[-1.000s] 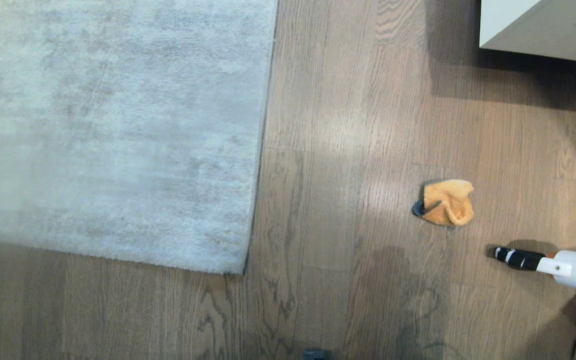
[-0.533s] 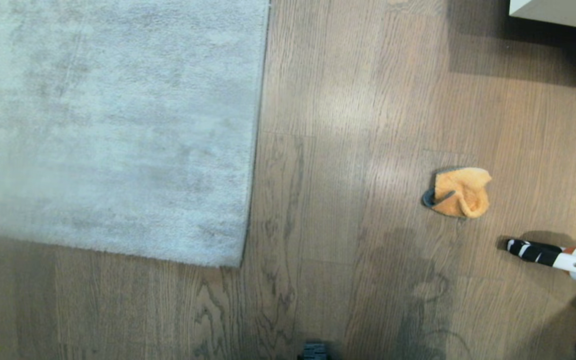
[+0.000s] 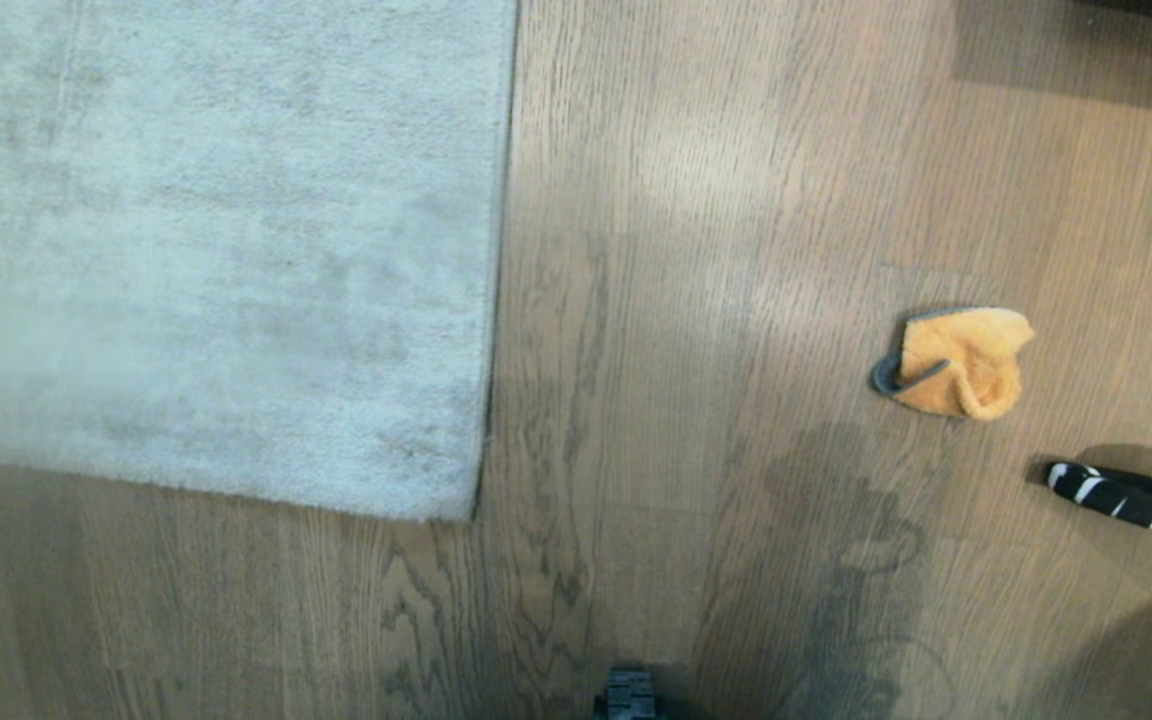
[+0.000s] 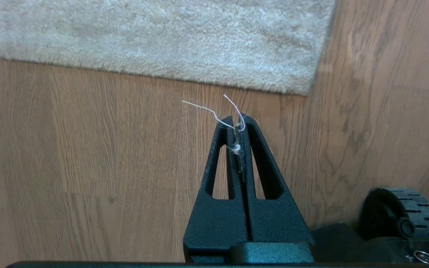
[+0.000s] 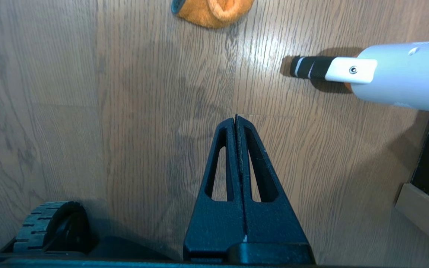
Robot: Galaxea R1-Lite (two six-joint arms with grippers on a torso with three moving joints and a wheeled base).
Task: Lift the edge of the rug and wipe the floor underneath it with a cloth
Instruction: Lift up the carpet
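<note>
Floor: crumpled orange cloth

- No text, label, brand, number or sign can be read in any view.
- The black-and-white stripes on the end of the white tube are plain bands, not lettering.

Soft overhead light w/ pale glare on grey-brown wooden plank floor; robot's shadow darkens it nearer; pale grey-beige short-pile rug blurs at left edge.
</note>
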